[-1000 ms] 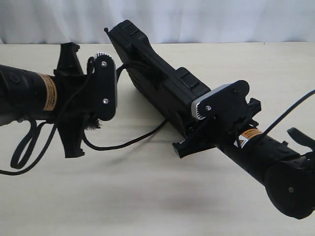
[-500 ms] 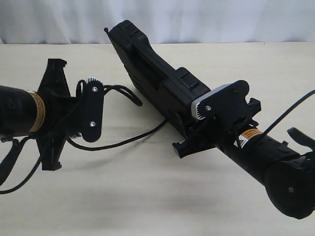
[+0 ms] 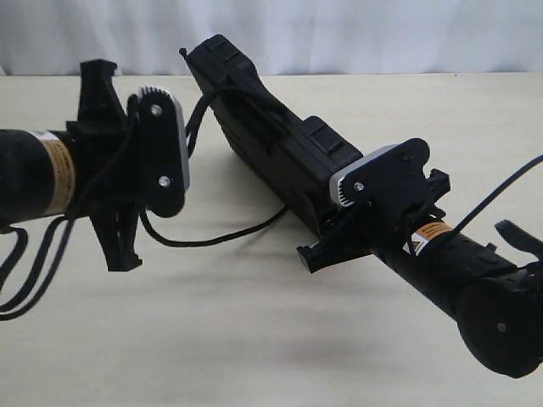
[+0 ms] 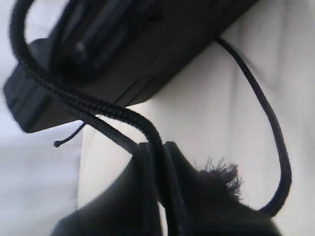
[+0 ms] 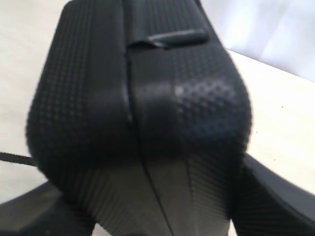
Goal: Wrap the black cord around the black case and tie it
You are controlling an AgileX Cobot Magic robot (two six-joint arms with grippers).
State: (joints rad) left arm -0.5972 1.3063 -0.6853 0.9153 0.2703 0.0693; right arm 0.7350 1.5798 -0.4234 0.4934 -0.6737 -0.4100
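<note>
As the left fingers (image 4: 118, 209), shut on cord (image 3: 212, 242), have lifted back beside the case (image 3: 271, 153) gripped by the right fingers (image 5: 275, 196), a wrap looks under way.

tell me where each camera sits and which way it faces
exterior: off the arms, raised over the table, facing a white curtain; shows the left arm, the right arm and the case between them.
left wrist: on the left arm, looking past the left gripper, shut on the cord, toward the case.
right wrist: on the right arm, close up on the case end inside the right gripper.
shared: every view shows the case; exterior and left wrist both show the cord's loop.
</note>
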